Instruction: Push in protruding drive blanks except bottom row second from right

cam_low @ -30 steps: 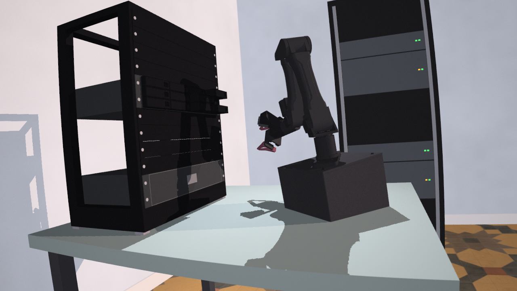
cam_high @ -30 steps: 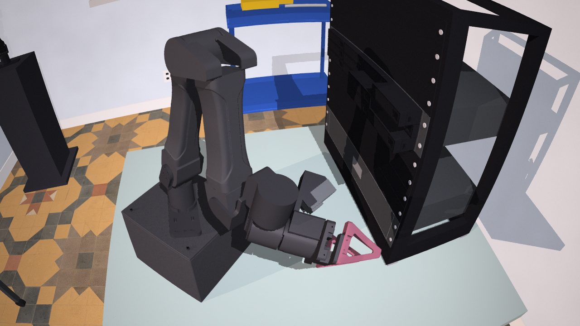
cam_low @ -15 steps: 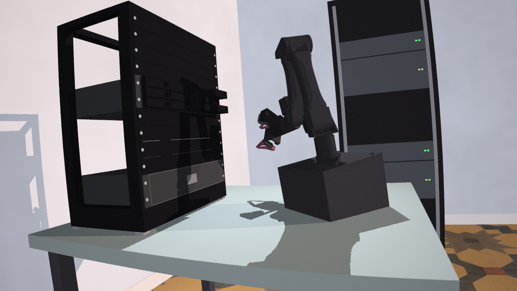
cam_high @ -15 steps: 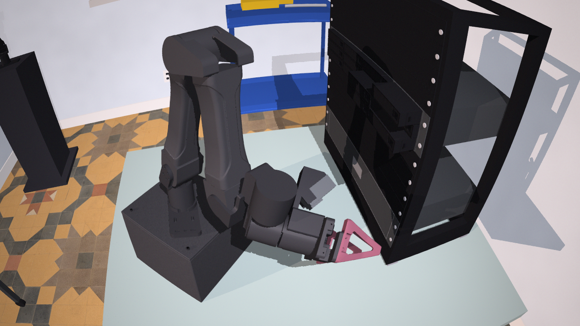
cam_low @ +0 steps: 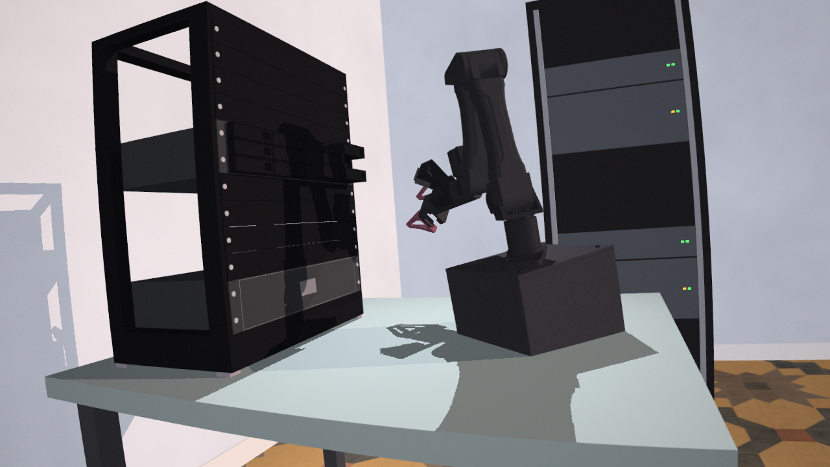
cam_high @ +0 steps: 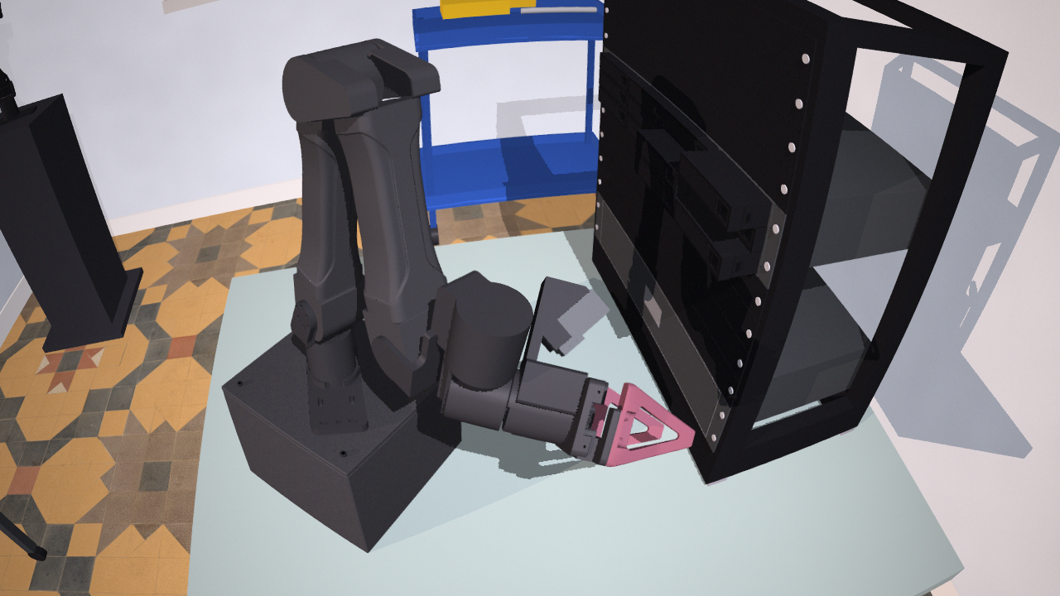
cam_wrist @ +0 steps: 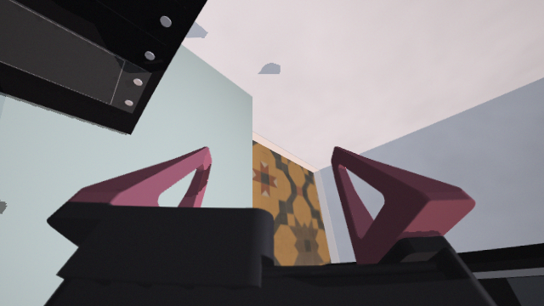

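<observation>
The black rack (cam_high: 704,59) (cam_low: 203,232) (cam_wrist: 85,114) stands upright on the pale table (cam_high: 667,533) (cam_low: 348,400). Its drive blanks sit in a band halfway up the front. Two blanks clearly stick out at one end, an upper one (cam_high: 722,199) (cam_low: 354,152) and a lower one (cam_high: 734,255) (cam_low: 355,174); the others are too dark to judge. My gripper (cam_high: 689,439) (cam_low: 413,207) (cam_wrist: 271,153) has pink fingers. It is open and empty. It hovers in front of the rack, a gap away from the face, a little below the blanks and off their protruding end.
A grey panel (cam_low: 260,296) (cam_wrist: 55,55) sits low on the rack front. My arm's black base box (cam_high: 318,444) (cam_low: 533,301) stands on the table. A tall server cabinet (cam_low: 615,174), a blue shelf (cam_high: 511,163) and a black stand (cam_high: 51,222) stand off the table.
</observation>
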You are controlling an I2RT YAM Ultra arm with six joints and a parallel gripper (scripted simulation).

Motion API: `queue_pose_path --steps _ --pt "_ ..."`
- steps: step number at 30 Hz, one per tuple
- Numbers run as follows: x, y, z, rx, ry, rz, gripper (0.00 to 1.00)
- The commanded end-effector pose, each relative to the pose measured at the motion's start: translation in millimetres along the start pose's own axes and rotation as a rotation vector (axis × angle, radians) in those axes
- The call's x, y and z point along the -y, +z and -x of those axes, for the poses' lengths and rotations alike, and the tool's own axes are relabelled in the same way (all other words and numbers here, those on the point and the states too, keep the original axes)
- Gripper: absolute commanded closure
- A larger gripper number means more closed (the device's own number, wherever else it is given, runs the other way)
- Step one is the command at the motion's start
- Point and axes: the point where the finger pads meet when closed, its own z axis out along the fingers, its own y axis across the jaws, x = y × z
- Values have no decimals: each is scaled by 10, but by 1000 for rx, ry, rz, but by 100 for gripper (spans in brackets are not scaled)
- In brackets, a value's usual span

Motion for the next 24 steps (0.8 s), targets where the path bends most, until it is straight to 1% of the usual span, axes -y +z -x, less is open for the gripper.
queue_pose_path --steps 1,3,5,7,9,10,11,13,15,17,18,19,21,23,24 --pt "33 -110 63 2 116 4 0" --pt "49 -140 117 11 163 5 0" --pt "136 -146 209 32 201 -4 0" --pt "79 -206 233 31 266 8 0" --pt "96 -242 296 42 321 10 0" --pt "168 -241 364 59 339 3 0" --pt "189 -258 405 67 366 3 0" --pt "189 -258 405 67 366 3 0" --pt "114 -327 424 64 442 19 0" --pt "122 -372 491 76 505 25 0" --pt "220 -371 582 99 520 17 0" --pt "257 -388 639 111 547 17 0" --pt "130 -469 628 99 637 40 0" --pt "130 -521 696 111 706 49 0" --pt "201 -533 778 130 727 47 0"
